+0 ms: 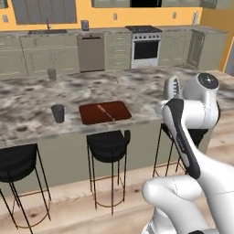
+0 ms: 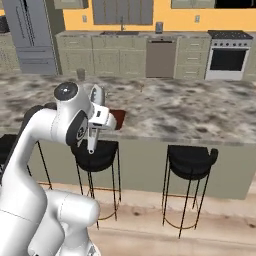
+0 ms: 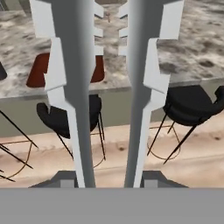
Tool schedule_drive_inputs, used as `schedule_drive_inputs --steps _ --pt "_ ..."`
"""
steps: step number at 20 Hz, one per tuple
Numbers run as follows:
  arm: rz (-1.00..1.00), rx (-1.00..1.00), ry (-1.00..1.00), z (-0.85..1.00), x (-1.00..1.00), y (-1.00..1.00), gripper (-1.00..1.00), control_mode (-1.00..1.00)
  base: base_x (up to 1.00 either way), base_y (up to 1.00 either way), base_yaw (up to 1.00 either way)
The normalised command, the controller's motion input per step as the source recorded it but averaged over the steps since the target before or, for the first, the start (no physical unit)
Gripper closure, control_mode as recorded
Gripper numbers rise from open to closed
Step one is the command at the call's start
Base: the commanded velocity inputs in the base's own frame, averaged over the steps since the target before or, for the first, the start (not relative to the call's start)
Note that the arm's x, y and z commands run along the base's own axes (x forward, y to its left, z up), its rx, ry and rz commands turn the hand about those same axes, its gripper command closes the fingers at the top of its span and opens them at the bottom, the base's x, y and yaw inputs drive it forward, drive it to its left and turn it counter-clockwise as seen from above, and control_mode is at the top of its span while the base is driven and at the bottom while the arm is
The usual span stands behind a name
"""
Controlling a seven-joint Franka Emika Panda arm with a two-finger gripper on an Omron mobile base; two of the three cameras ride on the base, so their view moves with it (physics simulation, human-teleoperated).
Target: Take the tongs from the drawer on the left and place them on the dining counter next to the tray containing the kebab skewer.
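While your white arm stands folded high before the long mottled granite dining counter (image 1: 27,98), its gripper (image 3: 111,177) looks out over the near edge. The jaws are open and empty, and their two long fingers with scalloped tips reach toward the countertop. The flat reddish-brown tray (image 1: 105,112) with rounded corners lies to the left, the thin kebab skewer (image 1: 104,111) laid across it
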Motion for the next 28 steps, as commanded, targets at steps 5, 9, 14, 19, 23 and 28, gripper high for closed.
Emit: schedule_drive_inputs --steps 5,9,14,19,23,28 --pt "0.00 0.00 0.00 0.00 0.00 0.00 1.00 1.00 0.14 -0.62 0.31" --pt "0.00 0.00 0.00 0.00 0.00 0.00 1.00 1.00 0.18 -0.61 0.27" --pt "0.00 0.00 0.00 0.00 0.00 0.00 1.00 1.00 0.31 -0.57 0.24" --pt "0.00 0.00 0.00 0.00 0.00 0.00 1.00 1.00 0.46 -0.35 0.15" --pt "0.00 0.00 0.00 0.00 0.00 0.00 1.00 1.00 0.44 -0.02 0.06" --pt "0.00 0.00 0.00 0.00 0.00 0.00 1.00 1.00 0.48 0.00 0.01"
